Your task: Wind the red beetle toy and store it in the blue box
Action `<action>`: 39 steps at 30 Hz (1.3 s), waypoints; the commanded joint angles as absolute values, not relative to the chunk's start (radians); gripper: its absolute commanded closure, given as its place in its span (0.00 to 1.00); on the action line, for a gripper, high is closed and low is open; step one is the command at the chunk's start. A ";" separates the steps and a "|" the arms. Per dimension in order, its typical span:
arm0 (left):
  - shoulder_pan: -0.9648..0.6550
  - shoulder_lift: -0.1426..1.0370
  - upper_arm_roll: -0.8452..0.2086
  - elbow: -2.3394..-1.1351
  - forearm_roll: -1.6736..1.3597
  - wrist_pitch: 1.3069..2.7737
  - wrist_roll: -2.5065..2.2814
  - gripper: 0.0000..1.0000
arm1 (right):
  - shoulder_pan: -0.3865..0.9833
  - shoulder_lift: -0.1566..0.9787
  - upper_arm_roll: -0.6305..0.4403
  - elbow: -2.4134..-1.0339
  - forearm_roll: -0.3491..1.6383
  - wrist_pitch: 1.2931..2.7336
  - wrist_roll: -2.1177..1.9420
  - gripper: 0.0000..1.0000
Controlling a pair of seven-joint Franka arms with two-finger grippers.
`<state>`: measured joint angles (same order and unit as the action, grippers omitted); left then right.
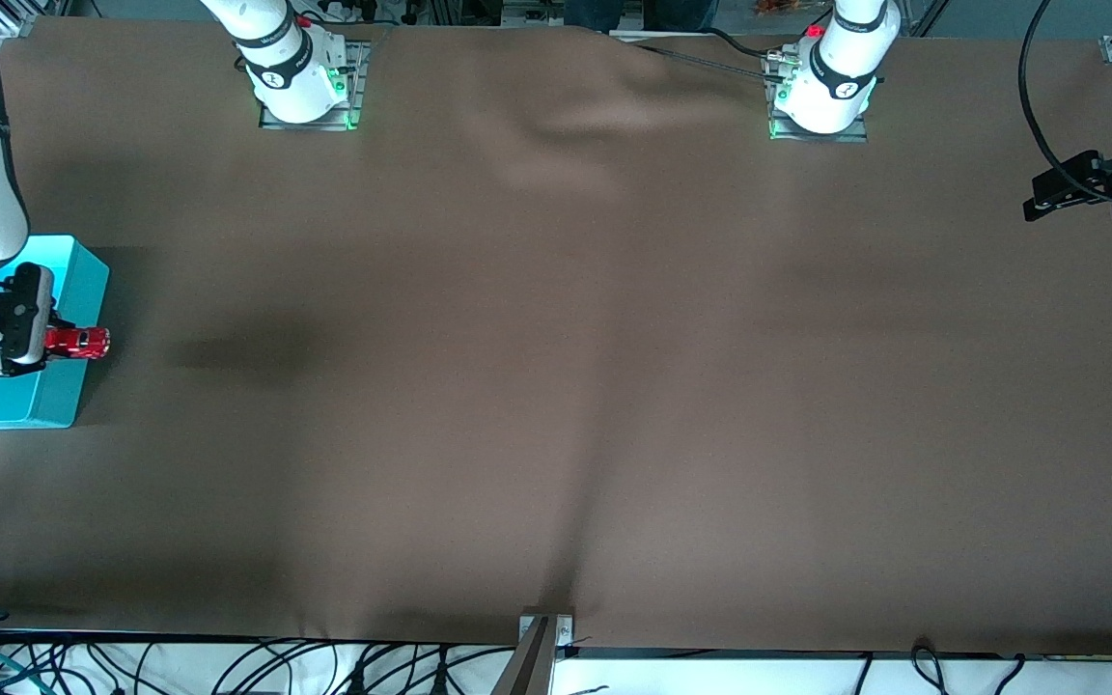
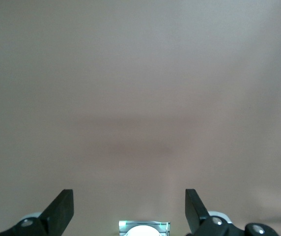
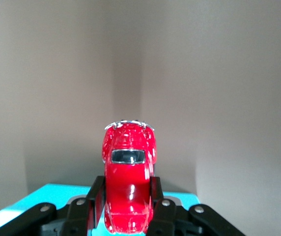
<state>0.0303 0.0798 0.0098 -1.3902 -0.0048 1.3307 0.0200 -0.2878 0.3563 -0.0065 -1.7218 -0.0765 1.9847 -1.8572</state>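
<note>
My right gripper (image 1: 54,341) is shut on the red beetle toy (image 1: 78,341), a small glossy red car, and holds it in the air over the rim of the blue box (image 1: 64,386) at the right arm's end of the table. In the right wrist view the toy (image 3: 128,177) sits between my two black fingers (image 3: 95,199), with the box's cyan wall (image 3: 37,194) below it. My left gripper (image 1: 1063,193) is up at the left arm's end of the table. In the left wrist view it (image 2: 129,209) is open and empty over bare brown cloth.
A brown cloth (image 1: 556,386) covers the table, with a few soft wrinkles near the middle. The two arm bases (image 1: 305,87) (image 1: 821,92) stand along the edge farthest from the front camera. A metal bracket (image 1: 542,637) sits at the nearest table edge.
</note>
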 commanded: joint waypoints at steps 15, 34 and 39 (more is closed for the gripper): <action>0.054 0.092 0.003 -1.353 -0.017 1.312 0.018 0.00 | -0.419 0.443 -0.132 -1.681 -0.032 2.011 -2.114 0.74; 0.060 0.092 0.006 -1.350 -0.017 1.313 0.018 0.00 | -0.528 0.591 -0.130 -1.680 -0.015 2.171 -2.189 0.74; 0.063 0.092 0.005 -1.351 -0.017 1.312 0.018 0.00 | -0.552 0.615 -0.130 -1.680 -0.017 2.192 -2.191 0.73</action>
<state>0.0519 0.0800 0.0098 -1.3833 -0.0050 1.3307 0.0201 -0.5195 0.5944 -0.1392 -1.6965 -0.0358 2.1796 -2.1635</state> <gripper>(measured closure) 0.000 0.586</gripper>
